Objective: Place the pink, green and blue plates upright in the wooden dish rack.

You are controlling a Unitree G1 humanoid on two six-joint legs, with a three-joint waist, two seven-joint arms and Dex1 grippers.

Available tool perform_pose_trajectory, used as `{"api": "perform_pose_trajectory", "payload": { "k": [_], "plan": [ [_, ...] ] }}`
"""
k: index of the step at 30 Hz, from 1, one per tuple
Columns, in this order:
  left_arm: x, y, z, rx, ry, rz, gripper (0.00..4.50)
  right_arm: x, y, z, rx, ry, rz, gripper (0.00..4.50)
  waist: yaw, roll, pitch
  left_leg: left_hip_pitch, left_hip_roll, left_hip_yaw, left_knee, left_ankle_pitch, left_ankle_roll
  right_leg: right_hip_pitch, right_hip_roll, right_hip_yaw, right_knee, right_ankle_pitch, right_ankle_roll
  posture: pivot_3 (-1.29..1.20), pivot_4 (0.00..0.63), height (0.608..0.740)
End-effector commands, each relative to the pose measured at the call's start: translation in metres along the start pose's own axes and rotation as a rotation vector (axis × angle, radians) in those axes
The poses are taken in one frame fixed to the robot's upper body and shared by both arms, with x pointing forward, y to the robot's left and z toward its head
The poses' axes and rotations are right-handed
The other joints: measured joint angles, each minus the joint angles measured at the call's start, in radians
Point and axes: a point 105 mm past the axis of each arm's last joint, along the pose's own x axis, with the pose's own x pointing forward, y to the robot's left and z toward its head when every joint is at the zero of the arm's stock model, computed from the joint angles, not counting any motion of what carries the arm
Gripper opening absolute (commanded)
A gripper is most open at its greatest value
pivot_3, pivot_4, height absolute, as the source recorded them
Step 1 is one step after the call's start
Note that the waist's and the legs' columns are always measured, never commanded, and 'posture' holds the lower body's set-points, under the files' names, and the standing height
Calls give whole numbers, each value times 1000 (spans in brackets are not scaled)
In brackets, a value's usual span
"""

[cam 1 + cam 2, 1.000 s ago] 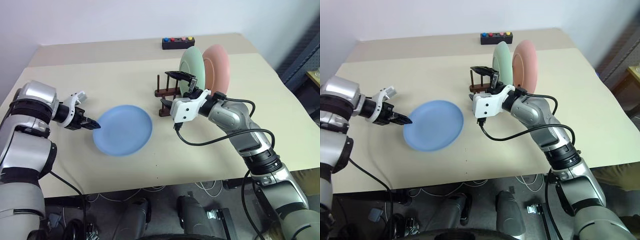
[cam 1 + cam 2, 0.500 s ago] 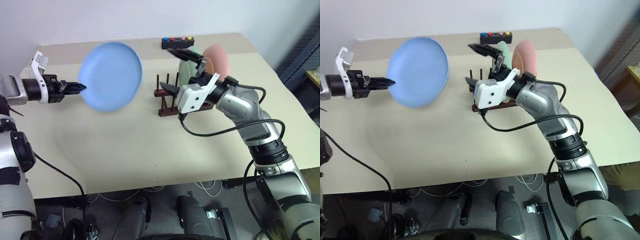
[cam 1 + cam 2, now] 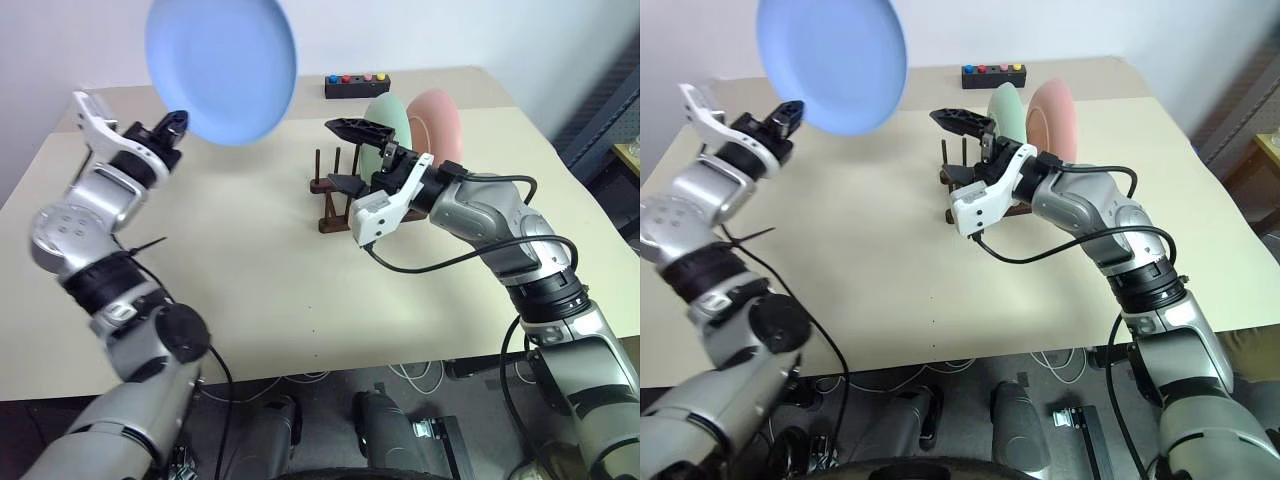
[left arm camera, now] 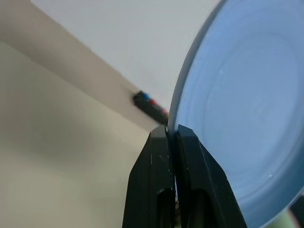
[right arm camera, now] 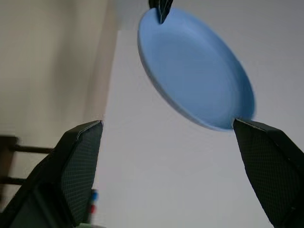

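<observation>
Blue plate [image 3: 221, 67] pinched at rim by left claw [image 3: 172, 124], raised at 10 o'clock; right claw [image 3: 345, 155] spread wide (empty) before wooden dish rack [image 3: 333, 190].

Three plates [image 3: 222, 62], one rack [image 3: 335, 195], one box [image 3: 356, 86]

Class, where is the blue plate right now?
The blue plate is in the air on the robot's left, its rim pinched by the left gripper, above the table and left of the wooden dish rack.
</observation>
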Motion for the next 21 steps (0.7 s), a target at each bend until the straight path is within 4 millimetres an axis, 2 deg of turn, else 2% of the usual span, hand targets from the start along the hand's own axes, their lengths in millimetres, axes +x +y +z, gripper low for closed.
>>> {"api": "perform_pose_trajectory", "payload": {
  "k": [1,4,11,21],
  "plan": [
    [-7,-21,5,18,-83,-39,28,3,-15,-1,-48,8,-44,4500,-3,0,0,0,0,0,0,0,0,0,0,0,0,0,0,0,150,740],
    [-7,-27,-9,-30,-82,-44,28,5,-5,1,-43,7,-2,4500,-3,0,0,0,0,0,0,0,0,0,0,0,0,0,0,0,150,740],
    [-8,-43,-37,-137,-41,-85,28,9,2,1,-33,9,21,4500,18,0,0,0,0,1,1,0,0,1,0,0,-1,0,0,0,150,740],
    [-9,-59,-57,-75,39,-129,28,18,6,-2,-42,14,41,4500,25,0,0,1,0,1,1,0,0,2,1,1,-2,0,0,0,150,740]
  ]
}}
